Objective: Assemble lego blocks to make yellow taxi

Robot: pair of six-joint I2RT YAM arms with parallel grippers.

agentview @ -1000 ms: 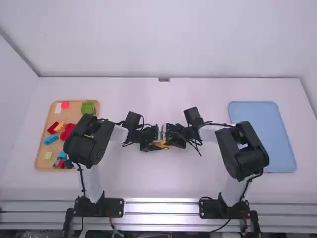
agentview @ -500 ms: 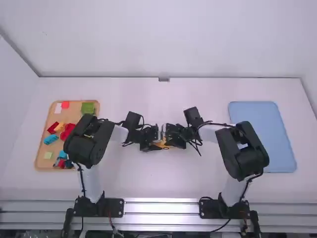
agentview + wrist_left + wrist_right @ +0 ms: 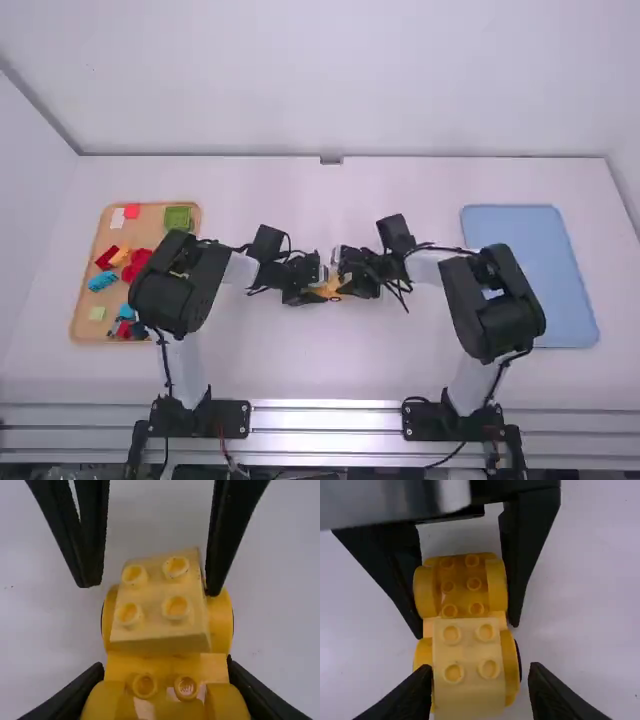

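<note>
One wheeled orange-yellow plastic car base point(image 3: 462, 587), clasped by our left gripper point(image 3: 166, 665) over the white table point(image 3: 330, 372), bears a pale-yellow four-studded block point(image 3: 467, 695) between our right gripper point(image 3: 481, 667)'s parted fingers, and we judge both light, stiff, slick, best pinched by flat sides.

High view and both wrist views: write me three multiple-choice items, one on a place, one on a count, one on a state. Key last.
1. Where in the high view is the blue tray?
A) Left side
B) Middle
C) Right side

2. How many studs top the pale yellow block?
A) Two
B) Four
C) Six

3. How does the right gripper stand?
A) Open
B) Shut on the blue tray
C) Shut and empty

1 C: the high view shows the tray there.
2 B: the left wrist view shows two rows of two.
3 A: both wrist views show its fingers apart.
</note>
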